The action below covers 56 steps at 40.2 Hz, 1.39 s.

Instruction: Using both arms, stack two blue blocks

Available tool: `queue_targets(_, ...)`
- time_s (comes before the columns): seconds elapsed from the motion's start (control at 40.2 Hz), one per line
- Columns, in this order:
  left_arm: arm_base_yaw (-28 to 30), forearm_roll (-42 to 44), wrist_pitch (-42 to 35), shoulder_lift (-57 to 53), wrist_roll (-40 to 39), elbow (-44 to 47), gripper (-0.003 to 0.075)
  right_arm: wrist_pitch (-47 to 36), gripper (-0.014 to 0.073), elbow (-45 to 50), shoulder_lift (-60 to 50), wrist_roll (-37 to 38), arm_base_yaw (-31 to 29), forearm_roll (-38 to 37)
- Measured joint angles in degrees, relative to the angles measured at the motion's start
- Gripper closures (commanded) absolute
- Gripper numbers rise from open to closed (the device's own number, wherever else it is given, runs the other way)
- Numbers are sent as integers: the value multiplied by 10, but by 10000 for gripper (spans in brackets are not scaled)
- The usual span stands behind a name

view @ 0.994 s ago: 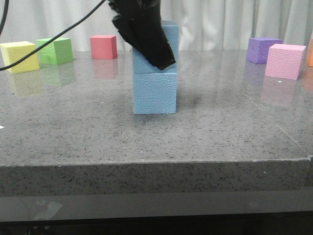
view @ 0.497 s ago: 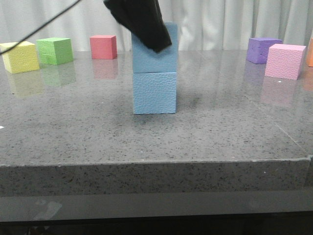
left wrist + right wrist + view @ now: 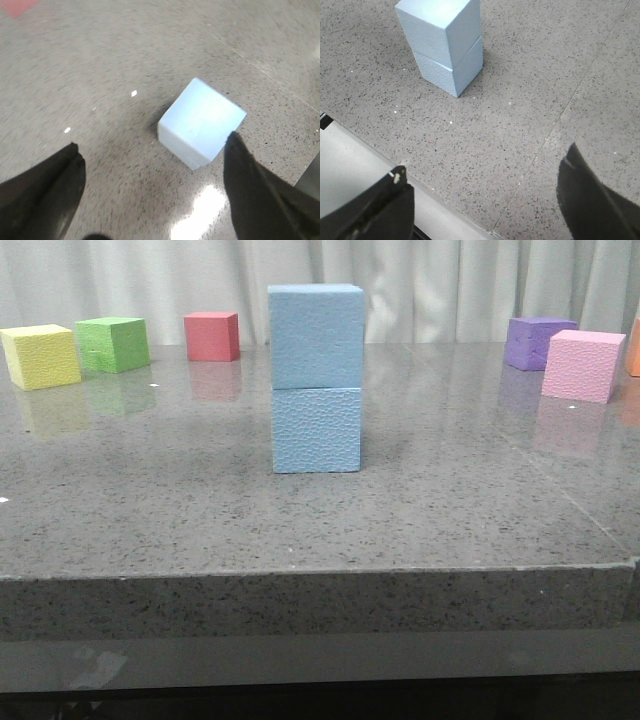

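Front view: upper blue block (image 3: 316, 335) square atop lower blue block (image 3: 317, 430); left tool (image 3: 152, 172) and right tool (image 3: 485, 192) wide apart, empty.

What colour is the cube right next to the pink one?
Purple. The purple cube sits just behind-left of the pink cube; the front view shows it best.

No readable text or markings

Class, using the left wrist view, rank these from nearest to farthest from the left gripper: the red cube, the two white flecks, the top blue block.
From the left gripper:
1. Top blue block, directly below the open fingers, by one fingertip.
2. White flecks, just beyond the block; the two are too close to call between themselves.
3. Red cube, far off at the picture's corner.
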Motion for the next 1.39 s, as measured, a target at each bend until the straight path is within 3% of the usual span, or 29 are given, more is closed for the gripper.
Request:
queue_targets(0.571,99,1,-134,-370,-67,431,195,3,1,0,0,0,0,0)
queue_targets(0.671,103,1,-156,-407,-69,477,251,3,9,0,0,0,0,0)
queue_targets(0.77,104,1,-174,-430,-70,503,405,3,141,0,0,0,0,0)
queue_targets(0.919,104,1,-185,-438,-70,512,648,3,515,0,0,0,0,0)
queue_targets(0.994,104,1,-187,-438,-70,513,732,4,662,0,0,0,0,0)
queue_targets(1.043,104,1,-188,-438,-70,512,739,4,720,0,0,0,0,0)
queue_targets(1.391,104,1,-192,-440,-70,513,739,5,715,0,0,1,0,0)
